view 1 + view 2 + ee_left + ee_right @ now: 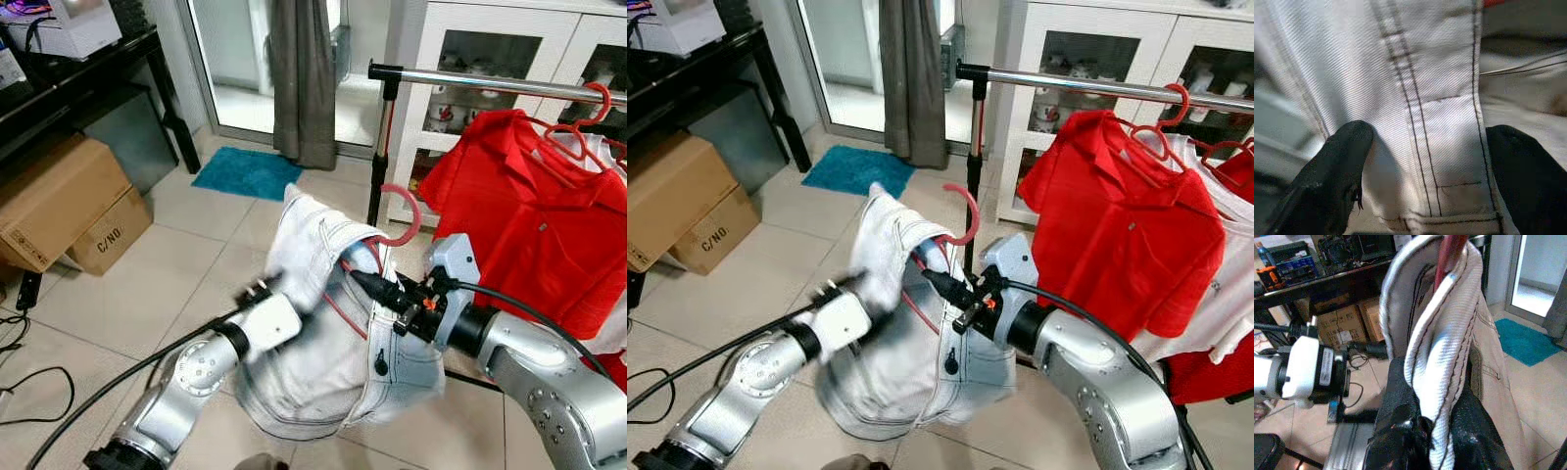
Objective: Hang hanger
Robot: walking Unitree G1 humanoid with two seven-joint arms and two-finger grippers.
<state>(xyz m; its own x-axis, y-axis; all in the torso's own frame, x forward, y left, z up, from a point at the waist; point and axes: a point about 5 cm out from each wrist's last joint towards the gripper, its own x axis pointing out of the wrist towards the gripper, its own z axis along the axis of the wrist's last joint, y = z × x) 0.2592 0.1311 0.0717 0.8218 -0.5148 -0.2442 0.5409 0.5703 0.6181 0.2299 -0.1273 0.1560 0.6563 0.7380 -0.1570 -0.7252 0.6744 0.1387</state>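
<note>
- The step in hand looks like fitting the garment onto its hanger: a pale denim garment (333, 323) on a red hanger (397, 220) is held up between the two arms, in front of and below the near end of the clothes rail (490, 83), with the hanger's hook poking up above the cloth and not yet on the bar.
- The right gripper (377, 286) comes in from the right and is pinched on the garment's collar fold where the hanger's neck runs up through it (the right wrist view shows cloth squeezed between the two black fingers (1396, 431), the red stem just above).
- The left gripper (1415, 166) is on the garment's left side; its fingers stand apart, with a stitched band of denim lying between them, and I cannot tell whether they actually grip it.
- Next, I judge, the hook must be lifted above the bar and moved far and right, then lowered over a free stretch left of the red shirt (529, 215), which already hangs there on its own hanger.
- The floor is pale tile (147, 284), with a teal mat (245, 171) by a glass door, a grey curtain (304, 78), cardboard boxes (59, 201) at the left under a black table, and a white cabinet (490, 49) behind the rail.
</note>
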